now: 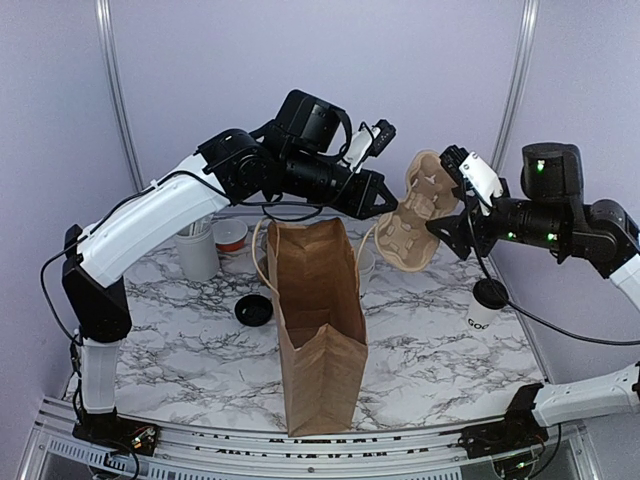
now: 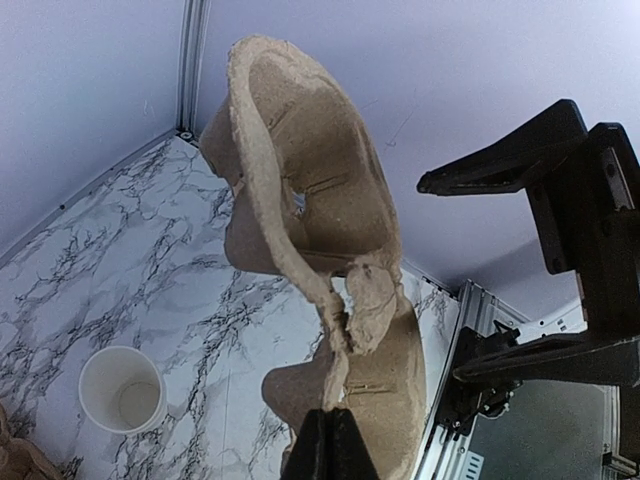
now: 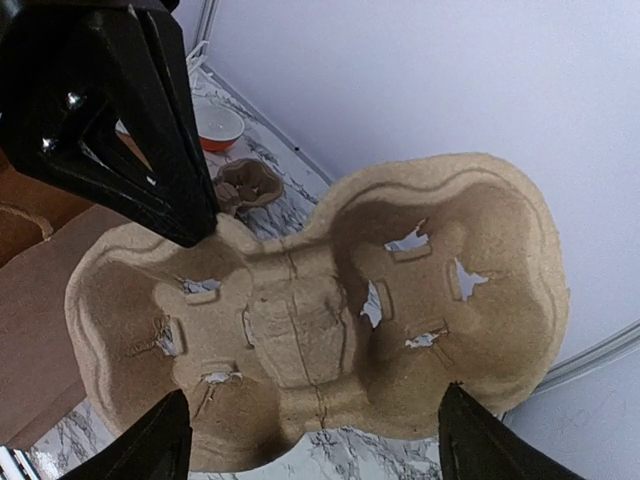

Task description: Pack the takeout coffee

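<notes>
pulp tray [image 3: 300, 330], brown and moulded with cup wells, hangs in the air between my two arms; in the top view it sits up and to the right of the bag's mouth; my left pincer [image 2: 330, 445] is closed tight on the tray's rim, the thin edge pinched between the fingers, and carries it tilted on edge; my right pincer [image 3: 312, 395] stands wide, a finger at each lower corner of its own view, with the tray's hollow face just ahead of them; i cannot tell from there whether either finger touches the pulp; from the left wrist they look just apart from it.

the coffee [image 1: 487, 308], a white cup with black lettering and a black dome lid, stands upright on the marble table [image 1: 430, 350] at the right side, below my right arm and well apart from the bag; the bag [image 1: 320, 330], brown paper, stands upright and open in the middle of the table; a loose black lid [image 1: 254, 310] lies flat just left of it; an orange bowl [image 1: 231, 236] sits farther back on the left, with a second tray [image 3: 247, 185] near it; a lidless white cup [image 2: 122, 390] stands open on the marble below the held tray.
</notes>
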Robot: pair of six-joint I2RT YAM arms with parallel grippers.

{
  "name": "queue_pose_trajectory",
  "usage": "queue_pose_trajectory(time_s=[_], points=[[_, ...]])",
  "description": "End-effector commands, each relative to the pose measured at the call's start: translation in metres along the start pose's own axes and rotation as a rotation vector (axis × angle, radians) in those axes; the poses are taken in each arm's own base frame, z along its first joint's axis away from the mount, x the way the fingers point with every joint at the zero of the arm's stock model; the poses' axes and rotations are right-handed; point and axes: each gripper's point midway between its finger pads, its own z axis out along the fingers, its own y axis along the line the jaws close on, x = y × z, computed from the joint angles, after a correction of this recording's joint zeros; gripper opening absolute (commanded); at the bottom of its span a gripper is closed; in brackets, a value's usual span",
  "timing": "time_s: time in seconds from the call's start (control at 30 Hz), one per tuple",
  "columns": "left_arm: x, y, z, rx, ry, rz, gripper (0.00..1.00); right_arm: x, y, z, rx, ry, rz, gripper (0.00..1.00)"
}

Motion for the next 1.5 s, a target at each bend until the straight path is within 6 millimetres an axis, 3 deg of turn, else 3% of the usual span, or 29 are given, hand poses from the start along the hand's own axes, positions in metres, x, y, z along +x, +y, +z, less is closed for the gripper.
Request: queue_pose_trajectory(time_s=[0.0,0.43,0.97,1.2,1.47], points=[[0.003,-0.009,0.002,0.034,0.017,0.019,0.00,0.002,-0.002,0.006,0.036,0.003,-0.028,0.82],[0.011,-0.022,0.007,0.058,0.037,0.046,0.00,0.008,-0.005,0.019,0.097,-0.015,-0.078,0.82],[0.010,-0.028,0.003,0.058,0.033,0.063,0.00,0.012,0.014,0.034,0.022,0.007,-0.092,0.74],[0.010,-0.028,0.002,0.056,0.031,0.067,0.00,0.015,0.018,0.037,0.003,0.029,-0.085,0.67],[0.010,-0.027,0.003,0.052,0.030,0.071,0.00,0.021,0.019,0.040,0.001,0.053,-0.071,0.51]])
